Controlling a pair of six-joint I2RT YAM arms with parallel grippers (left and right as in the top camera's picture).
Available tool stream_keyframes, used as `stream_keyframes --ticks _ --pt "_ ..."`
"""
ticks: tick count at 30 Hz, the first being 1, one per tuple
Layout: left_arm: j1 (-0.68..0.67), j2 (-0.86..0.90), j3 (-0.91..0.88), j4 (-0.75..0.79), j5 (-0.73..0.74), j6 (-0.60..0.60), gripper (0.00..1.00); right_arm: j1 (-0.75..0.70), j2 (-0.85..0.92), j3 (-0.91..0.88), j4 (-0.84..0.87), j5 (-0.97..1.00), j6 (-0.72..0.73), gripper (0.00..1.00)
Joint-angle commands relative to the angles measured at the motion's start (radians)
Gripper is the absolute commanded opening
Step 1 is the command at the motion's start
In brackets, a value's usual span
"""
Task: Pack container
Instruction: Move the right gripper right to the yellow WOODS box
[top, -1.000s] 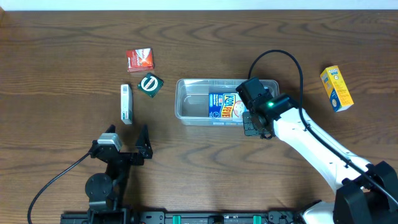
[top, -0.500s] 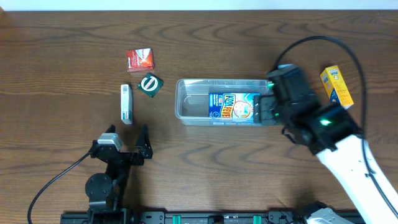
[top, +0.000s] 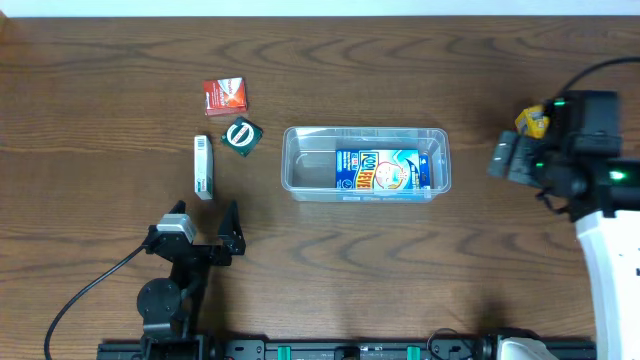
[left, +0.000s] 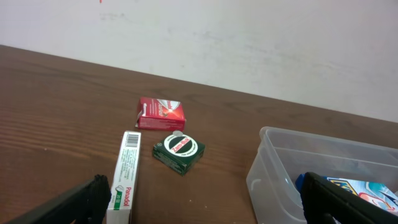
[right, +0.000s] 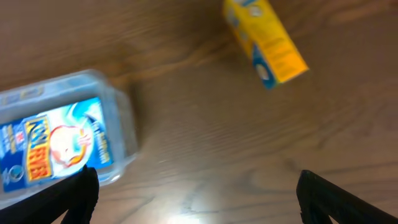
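As the right gripper (right: 196, 199), jaws released and empty, hovers by the yellow box (right: 266, 41) at three o'clock from the clear container (top: 288, 160), which sits at the centre of the worktop (top: 100, 80) holding a blue Kool Fever box (top: 383, 169), a clean pick likely means squaring across the yellow box's narrow sides.

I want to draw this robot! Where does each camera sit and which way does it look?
Overhead: above the wooden table, looking straight down; shows both arms, open left gripper, open right gripper.
Left wrist: low on the left arm, looking across at the small red box, green square box and long white box; its dark fingers frame the bottom.
Right wrist: looking down on the yellow box; its dark fingers show too.
Shared: all three show the clear plastic tub holding a blue packet.
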Motion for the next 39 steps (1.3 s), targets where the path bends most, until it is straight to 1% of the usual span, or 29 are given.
stream_keyframes --ticks 1,6,9,14,18,21,24,26,33,39 --pt "0.005 -0.002 -0.019 -0.032 0.006 0.010 0.98 -0.095 0.013 0.005 0.009 -0.055 -0.061 0.99" --pt "0.004 -0.002 -0.019 -0.032 0.006 0.010 0.98 -0.203 0.068 0.005 0.041 -0.072 -0.079 0.99" --pt "0.005 -0.002 -0.019 -0.032 0.006 0.010 0.98 -0.237 0.115 0.005 0.076 -0.103 -0.079 0.99" --pt "0.005 -0.002 -0.019 -0.032 0.006 0.010 0.98 -0.249 0.211 0.005 0.154 -0.125 -0.072 0.99" --pt "0.005 -0.002 -0.019 -0.032 0.006 0.010 0.98 -0.250 0.276 0.013 0.244 -0.124 -0.125 0.99" --pt "0.004 -0.002 -0.019 -0.032 0.006 0.010 0.98 -0.254 0.301 0.037 0.318 -0.106 -0.151 0.99" --pt "0.005 -0.002 -0.019 -0.032 0.006 0.010 0.98 -0.263 0.316 0.065 0.352 -0.098 -0.152 0.99" --pt "0.005 -0.002 -0.019 -0.032 0.006 0.010 0.98 -0.274 0.339 0.094 0.360 -0.099 -0.168 0.99" --pt "0.004 -0.002 -0.019 -0.032 0.006 0.010 0.98 -0.301 0.487 0.190 0.308 -0.116 -0.316 0.99" --pt "0.005 -0.002 -0.019 -0.032 0.006 0.010 0.98 -0.301 0.588 0.198 0.310 -0.182 -0.422 0.99"
